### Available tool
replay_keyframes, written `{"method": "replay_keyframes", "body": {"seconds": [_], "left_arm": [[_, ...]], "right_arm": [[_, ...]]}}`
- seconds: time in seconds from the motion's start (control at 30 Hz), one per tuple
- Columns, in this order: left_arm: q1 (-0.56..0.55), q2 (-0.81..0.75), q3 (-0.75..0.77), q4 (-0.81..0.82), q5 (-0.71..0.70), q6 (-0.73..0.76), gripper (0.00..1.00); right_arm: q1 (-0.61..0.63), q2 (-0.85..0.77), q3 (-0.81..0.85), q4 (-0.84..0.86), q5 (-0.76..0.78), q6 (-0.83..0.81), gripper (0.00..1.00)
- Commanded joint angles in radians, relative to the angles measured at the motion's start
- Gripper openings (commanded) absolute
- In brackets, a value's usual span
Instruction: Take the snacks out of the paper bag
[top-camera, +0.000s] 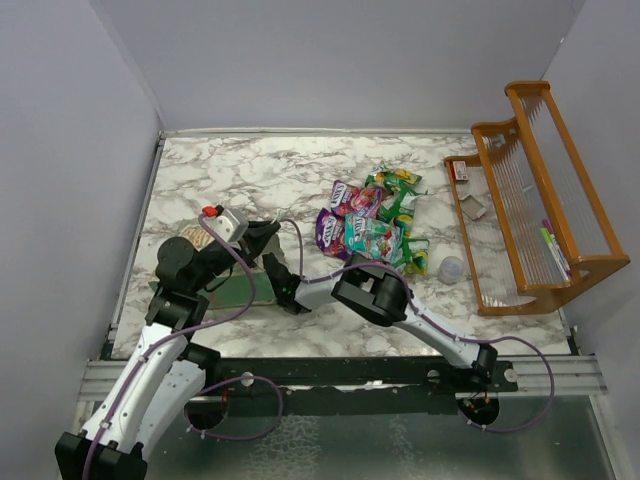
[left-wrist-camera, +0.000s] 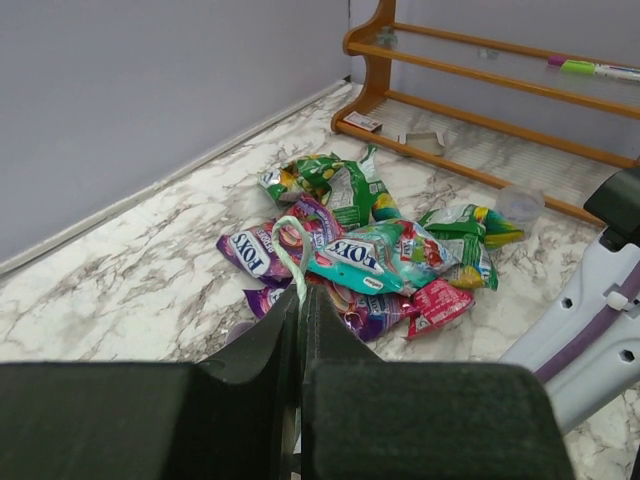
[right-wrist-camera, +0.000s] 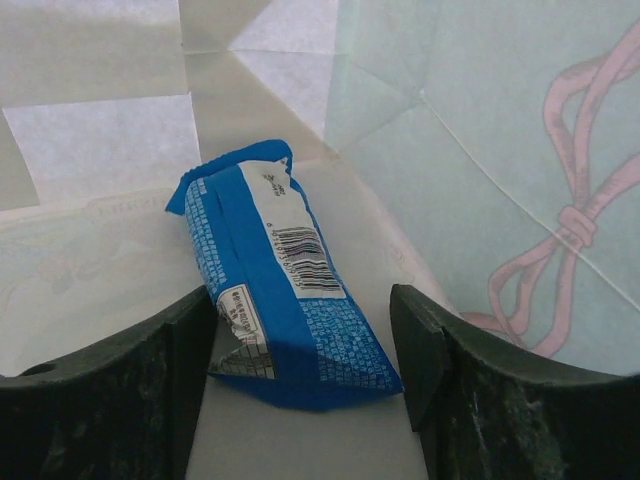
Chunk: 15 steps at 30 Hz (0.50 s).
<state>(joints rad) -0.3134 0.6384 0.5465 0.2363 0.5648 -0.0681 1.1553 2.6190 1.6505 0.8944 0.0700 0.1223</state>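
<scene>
Marble tabletop (top-camera: 250, 170), from above: both arms are covering most of the paper bag (top-camera: 238, 291), and the snacks (top-camera: 372, 225) are lying piled outside it, perhaps eight, overlapping.

Left wrist: the left gripper (left-wrist-camera: 300, 310) is clenching the bag's thin green handle (left-wrist-camera: 283, 240).

Right wrist: the right gripper (right-wrist-camera: 300, 300) is reaching inside the bag, jaws spread around one blue packet (right-wrist-camera: 258, 255), not squeezing it.

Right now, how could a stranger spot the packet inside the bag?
Find the bag at the near left of the table, where the right claw reaches in. The packet lies on its cream inside between the open fingers. It alone is blue with a white barcode patch; the heap outside is purple, pink and green.
</scene>
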Motion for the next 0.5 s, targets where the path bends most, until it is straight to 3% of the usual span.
{"method": "replay_keyframes", "body": {"seconds": [0.0,0.2,0.33,0.47], "left_arm": [[-0.001,-0.022,-0.002,0.013,0.009,0.021,0.0],[-0.002,-0.053,-0.025,-0.012,-0.025,0.03,0.0],[-0.001,-0.103,-0.036,-0.091,-0.076,0.065,0.0],[-0.001,-0.168,-0.059,-0.173,-0.156,0.096,0.0]], "right_arm": [[0.007,-0.02,-0.049,-0.183,0.004,-0.009,0.68],[0.008,-0.032,-0.093,-0.209,-0.026,-0.047,0.52],[0.007,-0.068,-0.139,-0.17,0.004,-0.106,0.34],[0.007,-0.133,-0.174,-0.12,0.078,-0.161,0.24]]}}
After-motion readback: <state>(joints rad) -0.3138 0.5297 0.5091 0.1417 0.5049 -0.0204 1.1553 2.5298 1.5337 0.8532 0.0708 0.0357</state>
